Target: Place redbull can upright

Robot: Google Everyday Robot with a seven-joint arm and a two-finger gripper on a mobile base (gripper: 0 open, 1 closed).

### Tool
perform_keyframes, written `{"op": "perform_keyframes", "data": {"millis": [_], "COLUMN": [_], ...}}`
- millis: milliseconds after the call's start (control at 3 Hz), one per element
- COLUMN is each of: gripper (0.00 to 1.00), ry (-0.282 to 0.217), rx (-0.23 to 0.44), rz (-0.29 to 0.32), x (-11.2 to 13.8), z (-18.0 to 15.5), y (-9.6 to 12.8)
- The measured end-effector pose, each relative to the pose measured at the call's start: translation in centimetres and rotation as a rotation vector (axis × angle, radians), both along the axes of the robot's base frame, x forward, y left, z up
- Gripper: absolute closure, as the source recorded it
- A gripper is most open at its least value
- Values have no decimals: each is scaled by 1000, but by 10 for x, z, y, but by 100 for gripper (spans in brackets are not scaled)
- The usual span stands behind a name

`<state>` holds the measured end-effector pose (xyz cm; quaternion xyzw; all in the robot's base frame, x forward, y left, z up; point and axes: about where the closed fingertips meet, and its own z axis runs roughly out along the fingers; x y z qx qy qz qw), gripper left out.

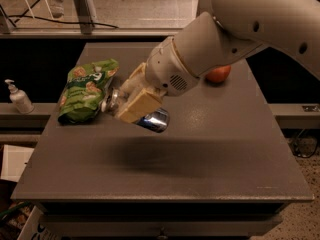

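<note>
Right now the pincer (136, 105) is clenched across the redbull can (154, 120), holding it tilted, nearly sideways, above the grey counter (225, 151). To do this well, I reckon the wrist should turn until the tab end faces up, then lower onto the bare patch below the pincer, away from the green snack bag (84, 88) beside it. An apple (219, 74) sits behind the arm (250, 19).

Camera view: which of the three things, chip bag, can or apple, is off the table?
The redbull can: the gripper holds it tilted in the air, jaws shut on it. The green chip bag and apple lie on the table.
</note>
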<state>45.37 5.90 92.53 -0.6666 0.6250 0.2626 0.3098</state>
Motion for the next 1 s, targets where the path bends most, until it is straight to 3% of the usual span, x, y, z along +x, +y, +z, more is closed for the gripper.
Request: {"op": "perform_keyframes", "data": {"millis": [333,667,1000], "gripper": [100,100,100], "ry": [52,98,82], "rx": [262,336,342], "rz": [35,41,49], "x": [8,2,0], "z": [20,32,33], "y": [6,13,10]}}
